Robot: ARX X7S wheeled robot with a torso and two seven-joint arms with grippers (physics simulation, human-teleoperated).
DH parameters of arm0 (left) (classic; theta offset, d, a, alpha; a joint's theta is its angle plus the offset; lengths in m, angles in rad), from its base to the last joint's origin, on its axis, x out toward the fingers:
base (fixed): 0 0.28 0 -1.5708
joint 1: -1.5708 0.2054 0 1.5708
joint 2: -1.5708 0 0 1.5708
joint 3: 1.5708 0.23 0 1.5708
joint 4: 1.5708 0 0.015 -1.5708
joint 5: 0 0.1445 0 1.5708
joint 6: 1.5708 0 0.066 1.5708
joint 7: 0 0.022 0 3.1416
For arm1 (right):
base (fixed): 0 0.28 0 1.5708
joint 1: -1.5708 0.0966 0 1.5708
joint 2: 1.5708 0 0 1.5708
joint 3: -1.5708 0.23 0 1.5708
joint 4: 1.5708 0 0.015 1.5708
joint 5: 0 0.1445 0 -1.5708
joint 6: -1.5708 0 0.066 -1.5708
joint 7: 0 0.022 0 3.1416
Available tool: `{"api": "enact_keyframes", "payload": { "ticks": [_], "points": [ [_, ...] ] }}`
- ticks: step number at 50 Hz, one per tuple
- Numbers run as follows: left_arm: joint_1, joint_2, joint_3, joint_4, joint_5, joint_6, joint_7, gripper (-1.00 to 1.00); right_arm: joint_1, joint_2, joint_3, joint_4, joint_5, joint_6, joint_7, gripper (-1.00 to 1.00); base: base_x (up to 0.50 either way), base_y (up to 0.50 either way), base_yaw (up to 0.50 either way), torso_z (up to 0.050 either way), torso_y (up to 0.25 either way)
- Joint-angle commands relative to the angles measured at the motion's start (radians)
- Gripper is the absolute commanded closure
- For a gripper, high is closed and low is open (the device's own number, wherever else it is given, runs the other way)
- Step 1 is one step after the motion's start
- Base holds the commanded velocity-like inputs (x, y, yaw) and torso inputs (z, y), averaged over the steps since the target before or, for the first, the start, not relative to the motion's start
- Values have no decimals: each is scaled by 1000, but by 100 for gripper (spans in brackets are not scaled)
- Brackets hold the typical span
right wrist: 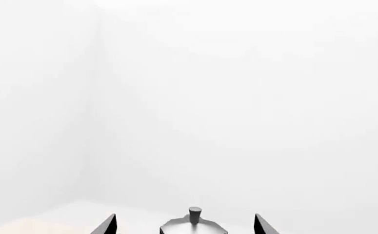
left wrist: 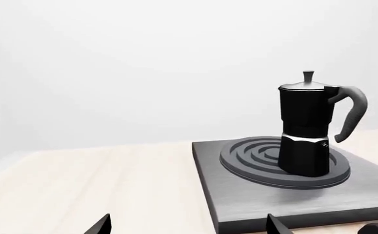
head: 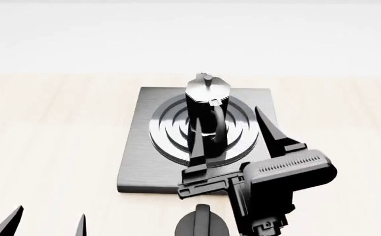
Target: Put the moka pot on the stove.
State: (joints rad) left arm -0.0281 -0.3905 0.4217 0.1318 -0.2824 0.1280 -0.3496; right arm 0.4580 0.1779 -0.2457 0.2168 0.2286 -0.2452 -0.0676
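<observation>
So the moka pot [head: 205,110] is sitting upright on the burner rings of the stove [head: 147,162], a bit toward 3 o'clock of dead centre in the left wrist view, handle pointing at 6 o'clock in the head view. Looks placed to me.

Risk now is the right gripper [head: 233,137]: fingers spread wide, one tip right by the handle at about 7 o'clock, the other out at 4 o'clock. Any sideways drift could hook the handle and tip the pot.

Left gripper [head: 46,221] is open too, way off at 8 o'clock. There's a black knob [head: 202,223] at 6 o'clock.
</observation>
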Motion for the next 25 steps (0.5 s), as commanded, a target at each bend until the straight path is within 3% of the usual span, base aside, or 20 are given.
{"api": "enact_keyframes", "payload": {
  "ticks": [1,25],
  "points": [
    [2,-3,1,1,-3,5,0,-100,-75,33,-15,-176,-8,34,29,-100,0,0,0,0,0],
    [1,-4,4,-3,-6,8,-3,-100,-176,83,-11,-374,-39,36,87,-100,0,0,0,0,0]
  ]
}}
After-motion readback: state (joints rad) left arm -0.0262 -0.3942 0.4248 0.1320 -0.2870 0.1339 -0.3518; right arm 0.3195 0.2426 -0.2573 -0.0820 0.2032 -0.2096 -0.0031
